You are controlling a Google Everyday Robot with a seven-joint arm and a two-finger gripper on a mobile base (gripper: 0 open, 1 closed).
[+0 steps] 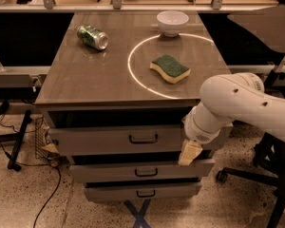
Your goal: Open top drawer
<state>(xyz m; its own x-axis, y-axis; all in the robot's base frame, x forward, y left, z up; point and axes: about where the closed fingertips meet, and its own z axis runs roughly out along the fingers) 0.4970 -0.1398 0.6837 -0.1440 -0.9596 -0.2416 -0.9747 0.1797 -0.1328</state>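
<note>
- Top drawer (104,140): the widest of three grey-beige fronts, directly under the table (85,80) top, with a dark gap above it. The front sits close in; I judge it not yet opened.
- Loop handle (143,138): small, dark, at the centre of the top front. Nothing is touching it.
- Hand (189,155): hangs from the white arm (232,99) in front of the right-hand part of the top drawer, its tan tip down at the seam with the middle drawer (104,171). It is to the right of the loop handle and apart from it. Its fingers are apart; whether they are closing cannot be told.
- Bottom drawer (109,193): narrower, with a like handle. Not the target.
- On the table: a green can (92,37) lying on its side at rear left, a white bowl (172,22) at rear, and a green-and-yellow sponge (169,68) inside a white ring (130,65).
- Handling, as a judgement: the front looks rigid and flat, with a top edge that offers purchase. The loop is another sound place to take hold, hooked or pinched across its bar.
- The box is likely deep and of some weight, so a straight, level pull outward would suit. An off-centre pull risks racking it on its runners.
- Risk: the handles are alike, so a low approach could catch the middle drawer instead.
</note>
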